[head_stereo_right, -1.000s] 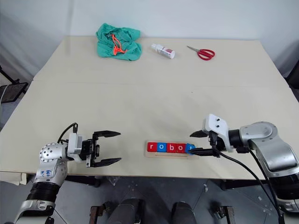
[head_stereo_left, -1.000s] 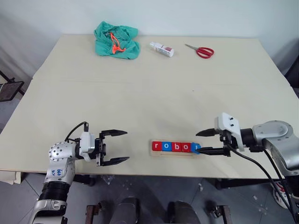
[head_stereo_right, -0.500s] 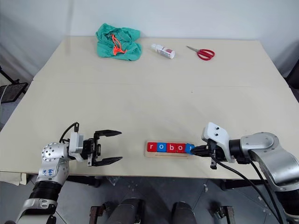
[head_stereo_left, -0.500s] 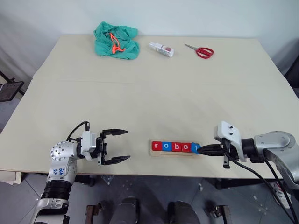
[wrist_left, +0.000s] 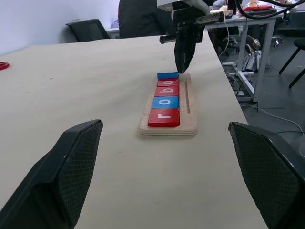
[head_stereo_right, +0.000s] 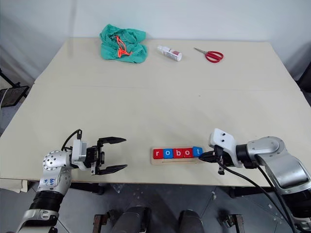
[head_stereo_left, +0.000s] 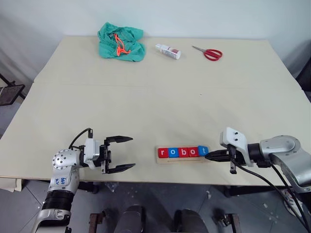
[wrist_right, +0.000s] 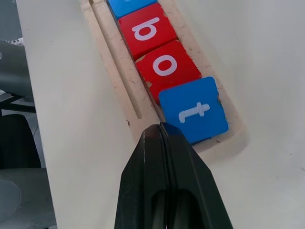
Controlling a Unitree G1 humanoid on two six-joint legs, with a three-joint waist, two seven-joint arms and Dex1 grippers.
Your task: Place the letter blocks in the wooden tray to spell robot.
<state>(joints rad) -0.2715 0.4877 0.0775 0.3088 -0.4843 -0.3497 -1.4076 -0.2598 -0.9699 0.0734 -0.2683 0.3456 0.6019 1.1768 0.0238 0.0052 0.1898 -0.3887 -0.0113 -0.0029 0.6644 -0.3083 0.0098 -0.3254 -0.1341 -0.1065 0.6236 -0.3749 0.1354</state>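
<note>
Pale counter (head_stereo_left: 146,107) carries the wooden tray (head_stereo_left: 181,159), where the letter blocks (head_stereo_left: 182,152) read r-o-b-o-t. Right pincer (head_stereo_left: 210,155), open a second ago, has clamped empty at the skewed t block (wrist_right: 194,110); left pincer (head_stereo_left: 125,153) gapes wide, well apart.

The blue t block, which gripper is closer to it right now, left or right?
Right. The right gripper, shut, has its tips right beside the blue t block at the wooden tray's end. The left gripper, open, is well beyond the tray's opposite end.
</note>
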